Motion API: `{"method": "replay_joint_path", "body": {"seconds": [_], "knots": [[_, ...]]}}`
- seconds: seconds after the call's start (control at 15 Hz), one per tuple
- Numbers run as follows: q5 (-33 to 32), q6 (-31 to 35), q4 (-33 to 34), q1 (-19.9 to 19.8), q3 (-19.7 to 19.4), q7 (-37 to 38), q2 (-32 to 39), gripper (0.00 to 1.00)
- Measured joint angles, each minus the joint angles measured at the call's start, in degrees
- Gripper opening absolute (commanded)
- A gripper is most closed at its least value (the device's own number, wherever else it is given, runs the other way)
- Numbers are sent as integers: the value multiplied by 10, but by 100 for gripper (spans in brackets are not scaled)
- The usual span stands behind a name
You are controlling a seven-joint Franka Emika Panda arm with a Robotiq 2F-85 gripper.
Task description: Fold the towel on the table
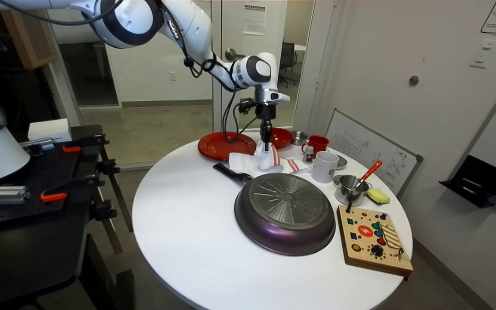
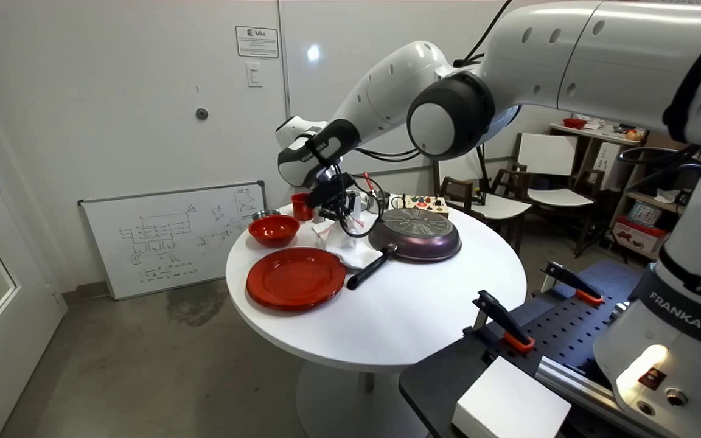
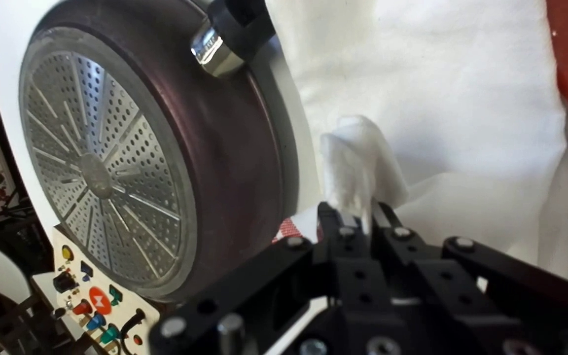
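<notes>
The white towel with red stripes lies bunched on the round white table (image 1: 179, 232). In an exterior view the towel (image 1: 241, 163) sits between the red plate and the pan, with a peak raised up to my gripper (image 1: 266, 147). In the wrist view my gripper (image 3: 355, 214) is shut on a pinched fold of the towel (image 3: 471, 98). The rest of the towel spreads flat under and beyond the fingers. A striped part shows left of the fingers. In an exterior view the arm and cables partly hide the towel (image 2: 353, 252).
An upturned dark pan (image 1: 289, 211) lies close beside the towel, its handle (image 1: 230, 173) pointing along it. A red plate (image 2: 296, 278) and red bowl (image 2: 274, 230) stand near. A white mug (image 1: 325, 167), red mug (image 1: 318, 144), pot (image 1: 350, 191) and button box (image 1: 373, 241) stand along one side.
</notes>
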Motion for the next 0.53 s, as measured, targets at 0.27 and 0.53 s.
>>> {"method": "replay_joint_path", "body": {"seconds": [0.27,0.53], "knots": [[-5,37,-6,0,-5,2,0,4],[-18,56,-6,2,-19,2,0,4]]}}
